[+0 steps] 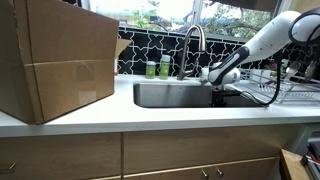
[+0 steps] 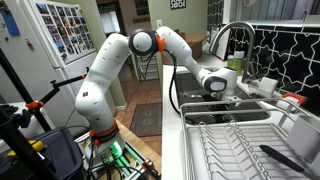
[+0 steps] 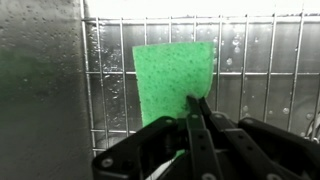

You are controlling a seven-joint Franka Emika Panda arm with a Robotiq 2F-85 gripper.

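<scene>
the arm reaches down into the steel sink (image 1: 165, 96), and the end effector (image 3: 196, 101) hangs low inside the basin, as both exterior views show (image 1: 217, 84) (image 2: 214, 83). in the wrist view its two fingers (image 3: 203, 125) are drawn together with no gap between them, and the tips sit over the lower right part of a green sponge (image 3: 170, 72). they pinch a bit of the sponge.

the sponge is held above the wire grid (image 3: 262, 70) that covers the sink floor, close to the basin's wall (image 3: 40, 85). the grid and wall are beaded with water.

as a judgement of progress: the end effector has reached the sponge and has closed on it, and the sponge is held up off the grid. so the grasp is made, and any carrying or wiping is not yet shown.

around the sink, the faucet (image 1: 192, 40) arches over the basin, two small green containers (image 1: 158, 68) stand behind it, a large cardboard box (image 1: 55, 60) sits on the bench (image 1: 150, 118), and a dish rack (image 2: 240, 140) stands beside the basin.
</scene>
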